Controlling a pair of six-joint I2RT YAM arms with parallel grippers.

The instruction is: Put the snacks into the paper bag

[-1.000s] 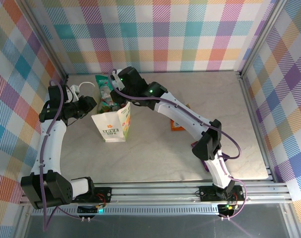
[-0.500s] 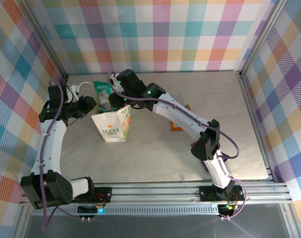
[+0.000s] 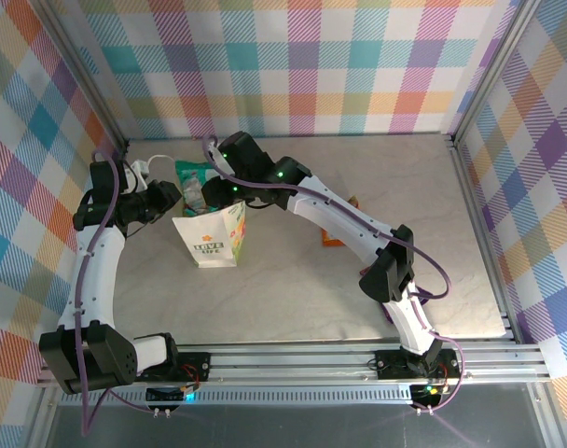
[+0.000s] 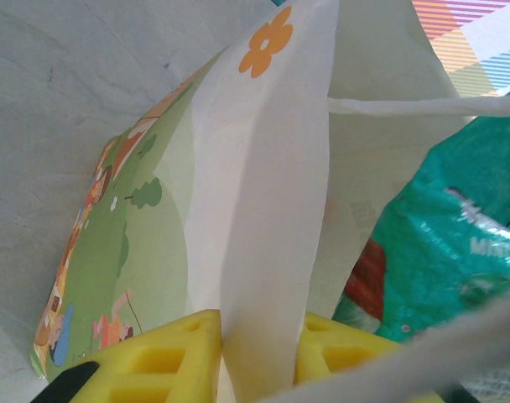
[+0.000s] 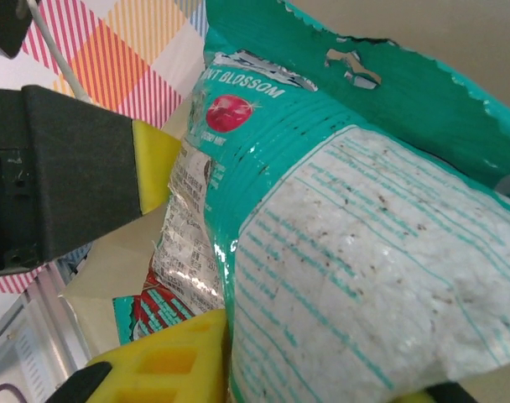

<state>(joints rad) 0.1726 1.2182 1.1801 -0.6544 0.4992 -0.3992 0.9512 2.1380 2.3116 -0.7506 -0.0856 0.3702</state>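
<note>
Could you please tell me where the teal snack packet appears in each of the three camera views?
Top external: the teal snack packet is upper left, at the far open edge of the paper bag.
Left wrist: lower right, beyond the bag wall that the left pincer pinches.
Right wrist: centre and right, between the right pincer fingers.
Shared landmark: the paper bag, seemingly the pale paper at lower left in the right wrist view.

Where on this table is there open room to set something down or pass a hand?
Bare table stretches from the right arm to the right wall, and between the paper bag and the near rail. The far-left corner is crowded: left gripper, right gripper, bag and teal packet.
</note>
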